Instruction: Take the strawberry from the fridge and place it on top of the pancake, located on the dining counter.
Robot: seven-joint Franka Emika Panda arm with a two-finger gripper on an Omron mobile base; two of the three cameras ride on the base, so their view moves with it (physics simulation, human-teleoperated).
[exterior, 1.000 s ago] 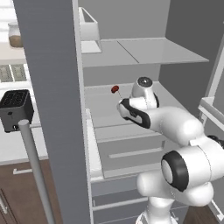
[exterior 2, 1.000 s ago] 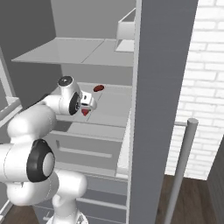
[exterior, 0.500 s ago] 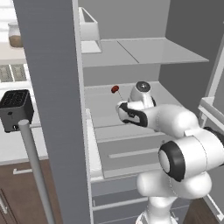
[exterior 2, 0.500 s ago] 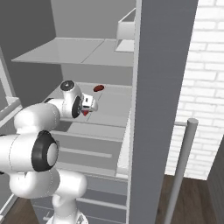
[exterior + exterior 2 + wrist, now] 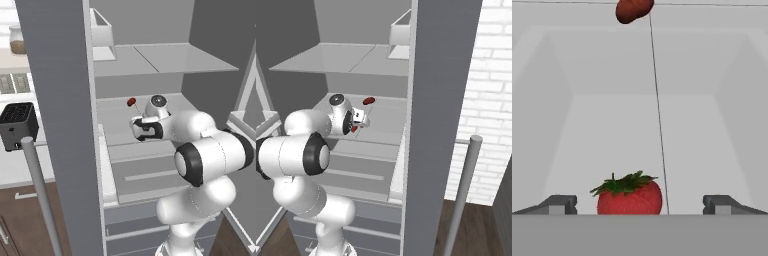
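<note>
The strawberry (image 5: 629, 195), bright red with a green cap, lies on the pale middle shelf of the open fridge (image 5: 150, 150). In the hand view it sits between my gripper (image 5: 640, 204) fingertips, nearer the left one, with the jaws wide open and clear of it. From the right base view a sliver of the strawberry (image 5: 354, 128) shows under the gripper (image 5: 359, 120). In the left base view the gripper (image 5: 142, 131) hangs low over the shelf. The pancake and the dining counter are out of view.
A darker maroon fruit (image 5: 131, 101) (image 5: 369, 100) (image 5: 633, 9) lies further back on the same shelf. A white bin (image 5: 102, 35) is fixed inside the fridge door, level with the shelf above. The open fridge doors (image 5: 60, 100) (image 5: 436, 100) flank the arm. A black toaster (image 5: 17, 125) sits on the worktop at left.
The hand has sunk slightly toward the shelf and the arm has leaned further into the fridge. The jaws stayed open; both fruits kept their places.
</note>
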